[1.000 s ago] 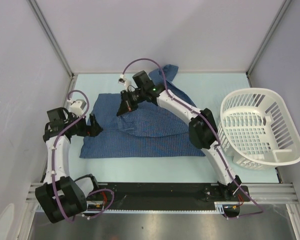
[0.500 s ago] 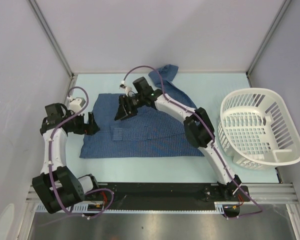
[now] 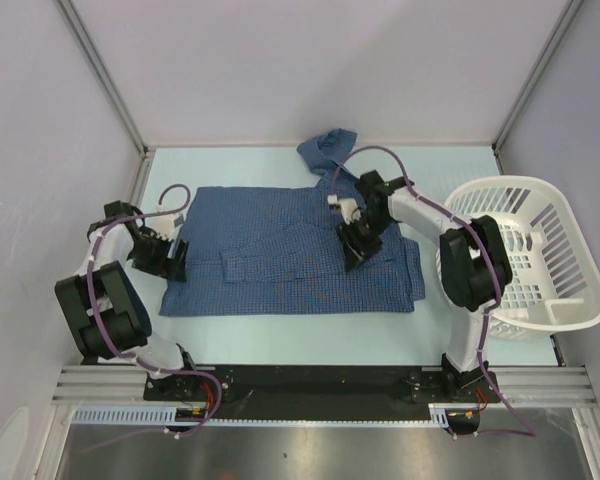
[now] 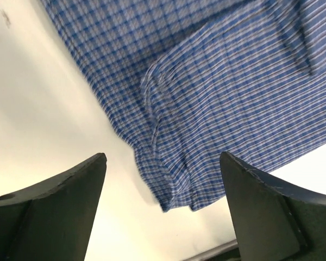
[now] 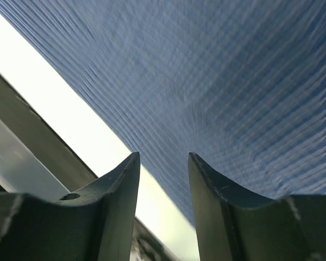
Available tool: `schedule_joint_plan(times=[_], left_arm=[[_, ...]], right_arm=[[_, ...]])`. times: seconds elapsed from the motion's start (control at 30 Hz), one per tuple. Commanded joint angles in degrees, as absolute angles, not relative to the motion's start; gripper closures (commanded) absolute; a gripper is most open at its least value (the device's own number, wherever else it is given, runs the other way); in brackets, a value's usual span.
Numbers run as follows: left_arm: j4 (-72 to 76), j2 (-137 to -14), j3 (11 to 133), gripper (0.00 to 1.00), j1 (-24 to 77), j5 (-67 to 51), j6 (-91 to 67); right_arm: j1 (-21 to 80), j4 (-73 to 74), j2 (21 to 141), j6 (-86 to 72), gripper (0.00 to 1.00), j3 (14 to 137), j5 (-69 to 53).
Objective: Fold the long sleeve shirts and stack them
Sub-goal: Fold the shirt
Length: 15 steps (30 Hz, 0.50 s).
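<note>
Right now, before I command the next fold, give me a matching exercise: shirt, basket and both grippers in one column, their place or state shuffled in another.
1. shirt
2. laundry basket
3. left gripper
4. right gripper

A. white, at the right side of the table
B. wide open at the shirt's left edge
C. blue, spread flat mid-table
D. slightly open over the shirt's right half

Pairs: 1-C, 2-A, 3-B, 4-D

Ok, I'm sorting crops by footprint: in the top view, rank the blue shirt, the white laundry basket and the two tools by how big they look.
1. The blue shirt, spread flat, looks largest.
2. The white laundry basket comes next.
3. The left tool and right tool look smallest and are too alike to rank.
</note>
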<state>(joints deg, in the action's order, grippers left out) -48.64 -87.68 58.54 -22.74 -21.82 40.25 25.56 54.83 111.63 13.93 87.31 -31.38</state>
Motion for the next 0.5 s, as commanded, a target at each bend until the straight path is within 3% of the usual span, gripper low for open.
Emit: schedule_joint_plan(times=[0.0,0.2,0.3,0.47], left_arm=[[-50.1,-91.2,59.0,0.14,-23.0,-15.6,42.6],[-51.7,-95.4,56.6,0.34,-23.0,-16.1,43.2],[-52.2,-95.4,54.1,0.59,-23.2,-14.9,43.8],[-52.7,-93.9,51.0,0.89,-24.0,-13.4,45.0]], right_arm=[[27.2,56.1,107.5,19.3,0.55,78.9,-21.6],[27.3,52.5,110.1,19.2,0.60,73.7,-16.4],[27.6,51.5,110.5,19.9,0.60,70.5,-16.4],[29.4,51.2,109.6,20.7,0.60,66.3,-17.1]])
